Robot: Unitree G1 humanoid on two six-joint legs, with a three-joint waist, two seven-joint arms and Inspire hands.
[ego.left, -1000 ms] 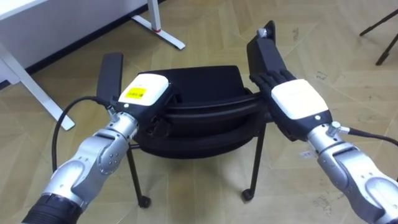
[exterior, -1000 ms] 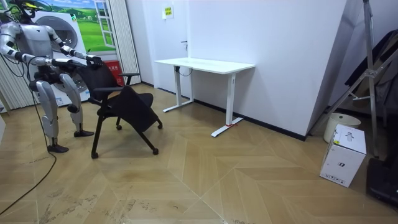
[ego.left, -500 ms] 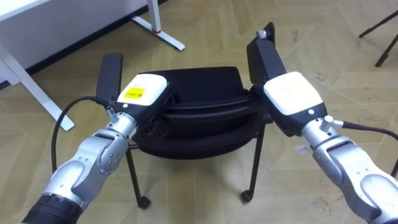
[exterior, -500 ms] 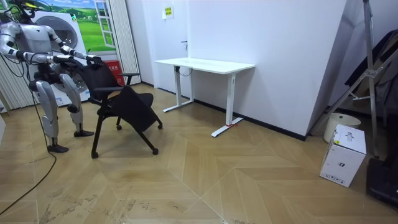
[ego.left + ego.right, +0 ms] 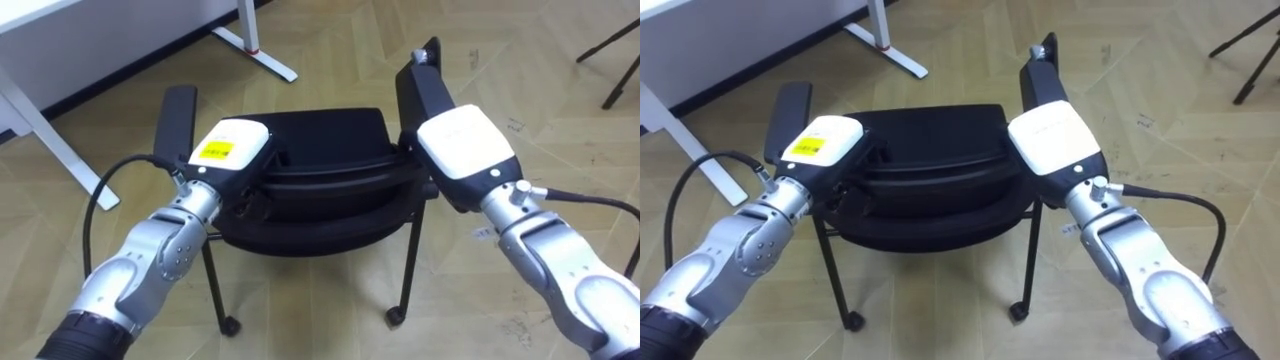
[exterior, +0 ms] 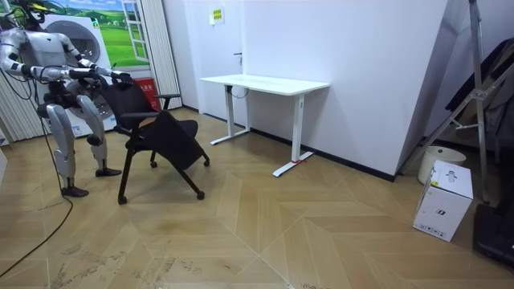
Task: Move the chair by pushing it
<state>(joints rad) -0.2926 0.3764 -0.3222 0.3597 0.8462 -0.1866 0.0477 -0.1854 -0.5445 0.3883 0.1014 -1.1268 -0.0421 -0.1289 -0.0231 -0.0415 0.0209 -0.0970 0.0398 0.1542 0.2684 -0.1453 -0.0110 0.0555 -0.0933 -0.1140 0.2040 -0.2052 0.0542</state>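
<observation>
Both arms reach forward onto the chair (image 5: pixel 320 135) backrest top: left hand (image 5: pixel 232 148) at its left end, right hand (image 5: pixel 462 150) at its right end. Whether either hand grips or lies flat: can't tell. Chair stands directly ahead, white desk (image 5: pixel 100 30) far left.

The black padded office chair (image 5: pixel 320 170) stands on the pale herringbone wooden floor (image 5: pixel 330 55), directly before the robot. Its curved backrest (image 5: pixel 330 205) is on the robot's side, and its seat (image 5: pixel 325 125) faces away. Flat black armrests (image 5: pixel 178 115) rise on both sides. Thin dark metal legs (image 5: pixel 410 255) end in small castors (image 5: pixel 397 314). In the room view the chair stands apart from the white desk (image 6: pixel 265 83).
</observation>
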